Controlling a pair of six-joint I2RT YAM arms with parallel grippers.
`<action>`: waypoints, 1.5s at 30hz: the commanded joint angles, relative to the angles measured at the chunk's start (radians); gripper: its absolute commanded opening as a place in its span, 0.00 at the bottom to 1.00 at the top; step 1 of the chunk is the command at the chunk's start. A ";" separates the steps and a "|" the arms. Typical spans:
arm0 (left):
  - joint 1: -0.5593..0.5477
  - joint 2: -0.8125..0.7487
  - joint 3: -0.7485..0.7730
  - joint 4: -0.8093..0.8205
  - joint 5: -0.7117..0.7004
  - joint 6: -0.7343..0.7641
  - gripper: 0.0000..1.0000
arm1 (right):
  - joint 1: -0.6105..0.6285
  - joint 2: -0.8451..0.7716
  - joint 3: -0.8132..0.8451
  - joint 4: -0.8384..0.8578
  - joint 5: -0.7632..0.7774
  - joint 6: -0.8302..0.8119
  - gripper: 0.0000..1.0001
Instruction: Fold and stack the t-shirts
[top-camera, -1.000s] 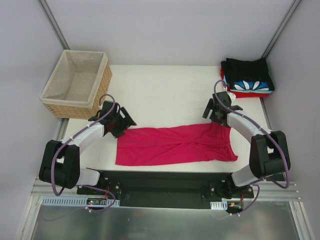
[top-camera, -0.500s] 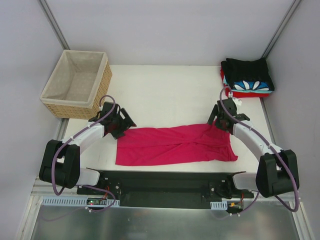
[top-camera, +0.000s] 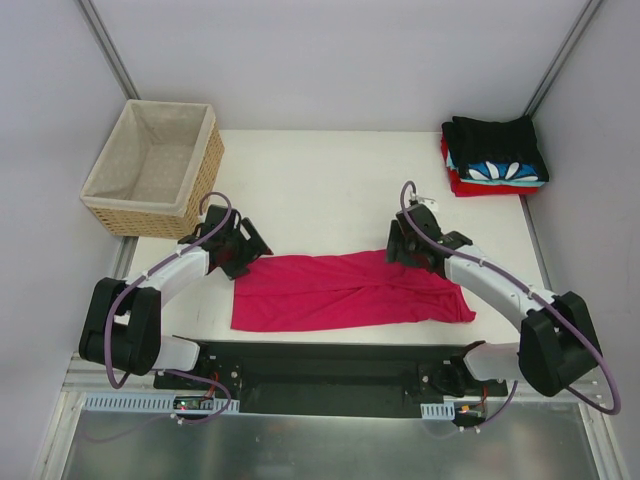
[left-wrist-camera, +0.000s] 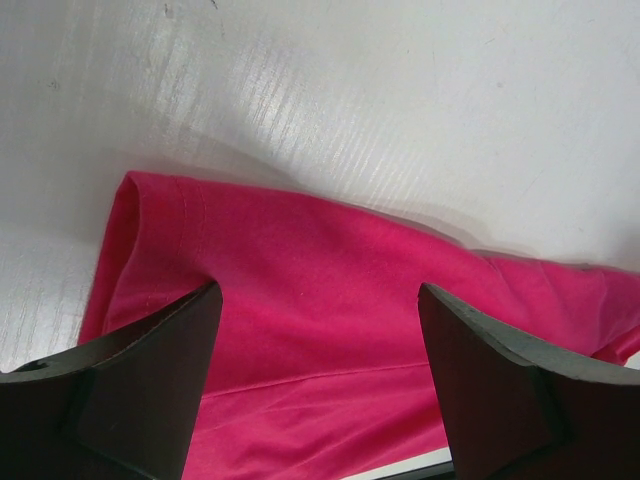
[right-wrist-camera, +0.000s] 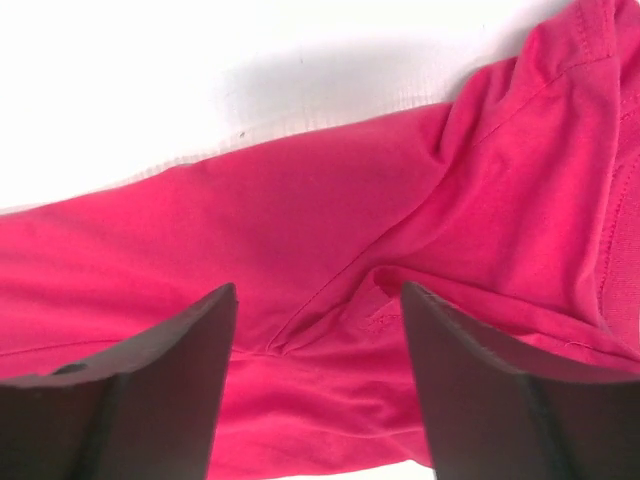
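Near edge: crimson tee (top-camera: 350, 290) lies flat on the table (top-camera: 330, 185), just beyond the arm bases. It forms a long band running left to right. Judged: lengthwise fold done, cross-folds and stacking not yet done.

Left gripper (top-camera: 245, 250) sits at the band's far-left corner. In the left wrist view the left gripper (left-wrist-camera: 318, 290) has its jaws spread wide, just inside the hemmed corner. Cloth lies under the gap and nothing is pinched.

Right gripper (top-camera: 405, 245) sits over the far edge, right of centre and inboard of the band's right end. In the right wrist view the right gripper (right-wrist-camera: 318, 290) also has its jaws spread. A puckered seam lies in the gap, with no grip on it.

Judged reason: both sit on the same long edge so the cloth can be taken in two places and lifted evenly without sagging.

Far left: basket (top-camera: 205, 170), well apart from the tee.

Far right corner: folded stack (top-camera: 497, 155), with black on top, blue-white pattern in the middle and red beneath. Judged: it is kept clear of the folding area as the destination for this tee.
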 joint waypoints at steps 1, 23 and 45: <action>-0.008 -0.018 -0.013 0.009 -0.014 0.005 0.79 | 0.008 0.024 0.017 -0.014 0.046 0.027 0.65; -0.008 -0.021 -0.040 0.008 -0.020 0.006 0.80 | 0.010 0.010 -0.099 0.012 0.060 0.056 0.40; -0.008 -0.039 -0.050 0.009 -0.012 0.005 0.80 | 0.229 -0.005 -0.056 -0.146 0.167 0.197 0.01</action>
